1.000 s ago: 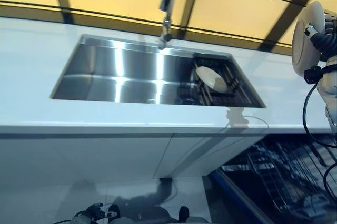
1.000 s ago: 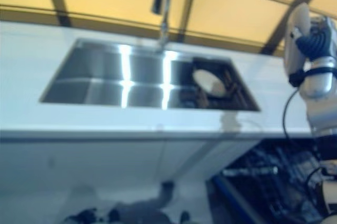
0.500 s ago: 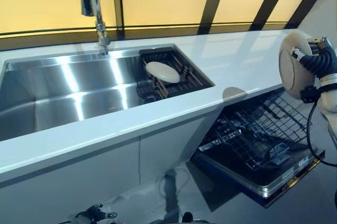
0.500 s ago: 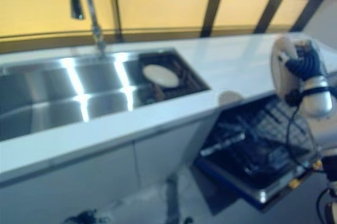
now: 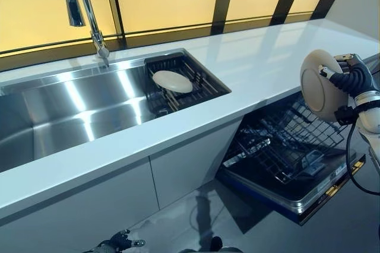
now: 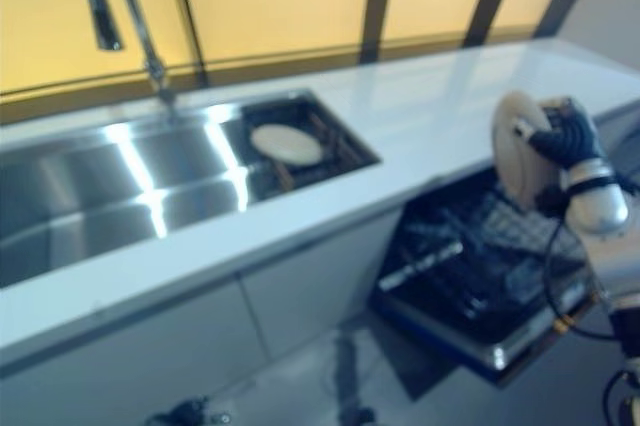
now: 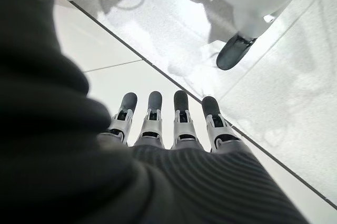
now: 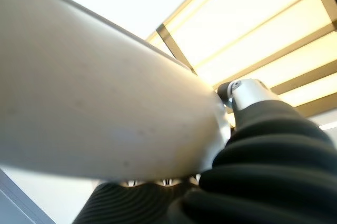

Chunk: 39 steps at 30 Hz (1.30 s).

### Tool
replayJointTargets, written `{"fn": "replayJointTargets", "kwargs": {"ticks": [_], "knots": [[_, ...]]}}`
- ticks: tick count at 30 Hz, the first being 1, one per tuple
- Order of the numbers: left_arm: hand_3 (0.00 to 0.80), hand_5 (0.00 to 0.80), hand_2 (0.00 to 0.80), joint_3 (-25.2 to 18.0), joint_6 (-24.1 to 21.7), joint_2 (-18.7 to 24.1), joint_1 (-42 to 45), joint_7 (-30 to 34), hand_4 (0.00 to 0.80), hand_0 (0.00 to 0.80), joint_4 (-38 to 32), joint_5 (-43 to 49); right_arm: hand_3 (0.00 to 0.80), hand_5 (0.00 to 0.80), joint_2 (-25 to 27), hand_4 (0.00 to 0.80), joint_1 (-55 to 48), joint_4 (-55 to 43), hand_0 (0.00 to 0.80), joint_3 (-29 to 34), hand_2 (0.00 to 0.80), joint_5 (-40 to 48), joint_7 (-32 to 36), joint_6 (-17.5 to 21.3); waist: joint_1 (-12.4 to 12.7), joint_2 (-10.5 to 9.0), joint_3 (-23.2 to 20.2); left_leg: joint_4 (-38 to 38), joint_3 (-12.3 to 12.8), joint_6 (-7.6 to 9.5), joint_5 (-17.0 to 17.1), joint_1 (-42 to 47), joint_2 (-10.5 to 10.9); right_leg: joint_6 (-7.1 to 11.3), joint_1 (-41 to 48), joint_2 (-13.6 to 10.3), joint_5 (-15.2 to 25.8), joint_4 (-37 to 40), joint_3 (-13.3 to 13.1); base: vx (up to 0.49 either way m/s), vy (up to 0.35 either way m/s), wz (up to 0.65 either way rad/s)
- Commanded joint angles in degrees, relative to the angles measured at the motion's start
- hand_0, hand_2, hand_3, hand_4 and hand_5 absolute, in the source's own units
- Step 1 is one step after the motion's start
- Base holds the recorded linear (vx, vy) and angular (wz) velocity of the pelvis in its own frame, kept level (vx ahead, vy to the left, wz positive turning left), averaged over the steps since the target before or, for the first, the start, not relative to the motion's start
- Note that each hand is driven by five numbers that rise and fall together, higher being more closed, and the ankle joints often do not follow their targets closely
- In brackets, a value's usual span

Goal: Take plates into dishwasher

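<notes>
Faucet (image 5: 80,9) stands at about 10 o'clock in the head view, arching over the steel sink (image 5: 71,107) set into the white surface (image 5: 261,63). At the sink's right end, near 11 o'clock, a dark rack (image 5: 199,81) carries one pale plate (image 5: 172,81) lying tilted on its bars. Below the surface edge, toward 4 o'clock, the dishwasher (image 5: 297,190) is open with its wire basket (image 5: 279,146) pulled out over the lowered door.

Left robot hand (image 7: 168,129) hangs low by the floor at about 7 o'clock, its fingers (image 7: 180,116) straight and loose with nothing in them; white cabinet fronts and pale floor show past them.

Right robot hand (image 5: 353,78) sits at 3 o'clock, raised above the pulled-out basket and just off the surface's front edge. Its thumb and fingers pinch the rim of a second plate (image 5: 320,87), a cream round one held upright on edge with its underside facing the sink. In the right wrist view this plate fills most of the frame, with the thumb pressed against its rim.
</notes>
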<state>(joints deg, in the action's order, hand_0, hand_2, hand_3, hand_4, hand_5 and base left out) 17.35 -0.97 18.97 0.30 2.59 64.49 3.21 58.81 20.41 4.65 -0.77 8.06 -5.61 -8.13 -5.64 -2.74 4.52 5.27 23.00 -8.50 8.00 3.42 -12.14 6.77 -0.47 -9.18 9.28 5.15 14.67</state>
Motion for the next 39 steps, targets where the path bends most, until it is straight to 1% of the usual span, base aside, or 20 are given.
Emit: {"fn": "replayJointTargets", "kwargs": {"ticks": [1, 3, 8, 15, 19, 30, 32, 39], "knots": [[0.0, 0.0, 0.0, 2.7, -1.8, 0.9, -5.4, -0.7, 0.0, 0.0, -2.0, 0.6, 0.8, 0.8, -1.8, 0.8, 8.1, -2.1, 0.8, -0.2, 0.8, -2.9, -0.2, 0.8, 0.7, -0.4, 5.2, -0.3, -1.1, 2.03, -4.6, -1.0, 2.5, 1.7, 1.7, 0.8, -4.7, -0.3, -1.7, -0.118, -0.112, 0.02], [0.0, 0.0, 0.0, 3.1, -1.4, 0.7, -6.1, -1.1, 0.0, 0.0, -2.6, 0.5, 0.8, 0.8, -2.6, 0.8, 8.2, -1.7, 0.8, -1.1, 0.8, -3.4, 0.4, 0.4, 0.3, 0.07, 6.0, -0.3, -1.3, 1.56, -4.0, -1.7, 2.0, 1.35, 1.0, 1.2, -4.7, -0.2, -1.7, -0.078, -0.092, 0.02], [0.0, 0.0, 0.0, 3.8, -0.4, 1.1, -7.8, -1.1, 0.0, 0.0, -3.3, 0.8, 0.8, 0.8, -4.2, 0.8, 8.9, 0.2, 0.8, -3.2, 0.8, -4.2, 0.6, 0.2, 0.0, 0.94, 7.7, -0.3, -2.0, 1.02, -3.3, -3.0, 1.5, 0.76, -0.4, 1.5, -4.7, -0.5, -1.2, -0.07, -0.083, 0.05], [0.0, 0.0, 0.0, 5.4, 0.1, 1.1, -10.5, -0.9, 0.0, 0.0, -5.3, -0.4, 0.8, 0.8, -7.1, 0.8, 10.7, 5.8, 0.8, -7.6, 0.8, -8.7, 0.3, -0.2, 0.0, 2.45, 10.5, -0.3, -3.3, 0.54, -2.3, -4.9, 1.4, 0.1, -2.7, 1.1, -5.2, -2.2, -0.5, -0.053, -0.032, 0.06], [0.0, 0.0, 0.0, 5.8, 0.0, 1.2, -10.8, -0.7, 0.0, 0.0, -6.2, -0.7, 0.8, 0.8, -7.8, 0.8, 9.8, 8.7, 0.8, -8.1, 0.8, -10.6, 0.2, 0.3, 0.0, 3.21, 11.3, -0.3, -3.7, 0.47, -2.0, -5.2, 1.5, -0.25, -3.3, 0.8, -5.9, -3.6, 0.0, -0.01, -0.005, 0.1], [0.0, 0.0, 0.0, 6.1, -0.7, 1.3, -10.6, -0.3, 0.0, 0.0, -7.4, -1.7, 0.8, 0.8, -6.2, 0.8, 8.6, 14.5, 0.8, -8.4, 0.8, -15.7, -0.8, 0.3, 0.5, 5.06, 13.0, -0.3, -4.7, 0.11, -1.7, -5.7, 2.2, -0.54, -3.7, 0.2, -6.5, -4.4, 0.9, 0.007, 0.005, 0.06], [0.0, 0.0, 0.0, 6.0, -0.7, 1.5, -10.5, -0.1, 0.0, 0.0, -7.8, -1.6, 0.8, 0.8, -5.6, 0.8, 8.6, 15.0, 0.8, -8.3, 0.8, -16.6, -0.4, -0.1, 0.6, 5.17, 13.2, -0.3, -4.9, 0.12, -1.7, -5.8, 2.2, -0.57, -3.7, 0.2, -6.5, -4.5, 0.9, 0.005, -0.001, 0.02], [0.0, 0.0, 0.0, 6.2, -0.9, 2.4, -9.9, 0.4, 0.0, 0.0, -9.2, -1.8, 0.8, 0.8, -3.5, 0.8, 8.7, 17.4, 0.8, -8.9, 0.8, -19.5, 1.2, 0.6, 1.2, 5.25, 14.0, -0.3, -5.3, 0.04, -1.4, -6.4, 2.4, -0.55, -4.0, 0.2, -6.4, -4.5, 1.4, -0.002, -0.005, 0.01]]}}
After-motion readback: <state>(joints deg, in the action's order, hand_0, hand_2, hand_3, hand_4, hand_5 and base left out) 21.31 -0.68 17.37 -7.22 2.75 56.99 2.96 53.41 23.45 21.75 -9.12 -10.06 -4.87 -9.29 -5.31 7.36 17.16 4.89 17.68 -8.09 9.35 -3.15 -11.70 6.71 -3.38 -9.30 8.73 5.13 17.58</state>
